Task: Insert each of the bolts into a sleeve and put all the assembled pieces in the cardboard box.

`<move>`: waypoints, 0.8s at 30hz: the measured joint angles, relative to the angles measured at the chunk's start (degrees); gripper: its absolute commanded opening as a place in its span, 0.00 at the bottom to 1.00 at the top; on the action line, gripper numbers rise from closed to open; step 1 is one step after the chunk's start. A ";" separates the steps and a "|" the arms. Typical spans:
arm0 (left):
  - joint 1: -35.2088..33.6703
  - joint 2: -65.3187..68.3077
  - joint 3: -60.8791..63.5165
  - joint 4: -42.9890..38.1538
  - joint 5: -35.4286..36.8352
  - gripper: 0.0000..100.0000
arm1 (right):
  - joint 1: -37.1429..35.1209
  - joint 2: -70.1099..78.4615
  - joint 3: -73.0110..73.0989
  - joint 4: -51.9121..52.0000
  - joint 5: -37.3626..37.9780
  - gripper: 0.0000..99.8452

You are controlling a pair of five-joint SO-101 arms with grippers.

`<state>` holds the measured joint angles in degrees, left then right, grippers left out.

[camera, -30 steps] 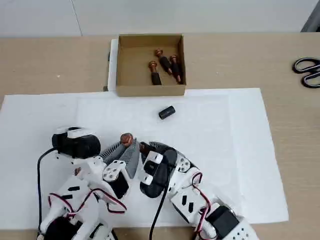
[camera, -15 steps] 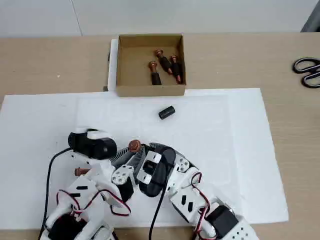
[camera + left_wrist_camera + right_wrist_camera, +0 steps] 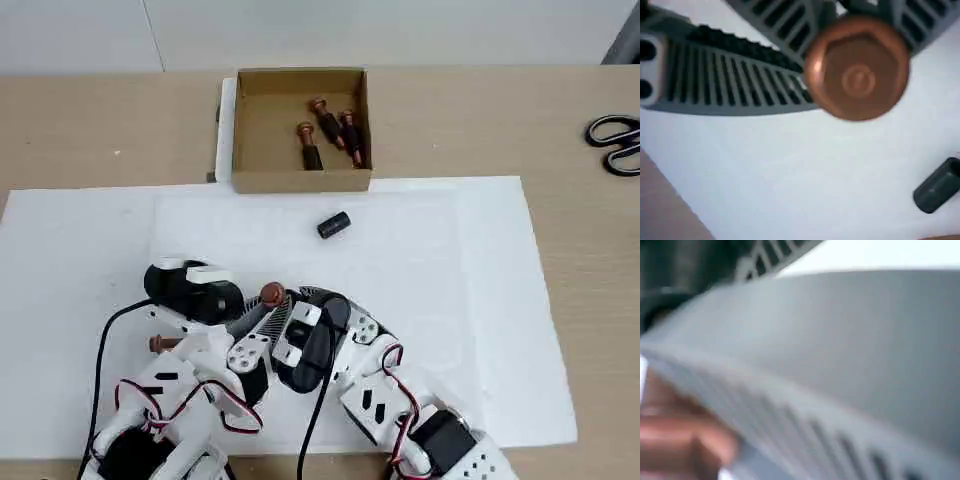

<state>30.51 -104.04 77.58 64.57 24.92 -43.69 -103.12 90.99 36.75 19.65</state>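
The bolt [image 3: 271, 293], small, rigid, smooth metal, likely light but slippery, stands head-up in the closed left claw [image 3: 268, 300], gripped by the shank, it seems, though that is hidden. The loose sleeve [image 3: 334, 224] lies apart on the white sheet [image 3: 480, 300], toward the cardboard box [image 3: 300, 181].

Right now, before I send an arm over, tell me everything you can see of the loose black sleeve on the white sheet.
The sleeve is a short, dark, matt cylinder, plastic or rubber by its look. It lies on its side at a slant on the white sheet. It sits alone a little in front of the cardboard box, apart from its wall. Nothing sticks out of either end, and only the sheet touches it.
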 measured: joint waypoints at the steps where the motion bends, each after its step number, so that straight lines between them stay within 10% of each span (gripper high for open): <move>1: -0.09 0.00 0.00 0.26 0.00 0.23 | 0.26 0.00 0.00 0.09 0.00 0.00; 24: -0.62 0.44 -1.67 2.11 -1.23 0.14 | 0.70 -0.35 -1.85 0.00 0.00 0.00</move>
<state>29.89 -103.60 75.91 66.68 23.69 -42.99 -103.47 89.14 36.75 19.65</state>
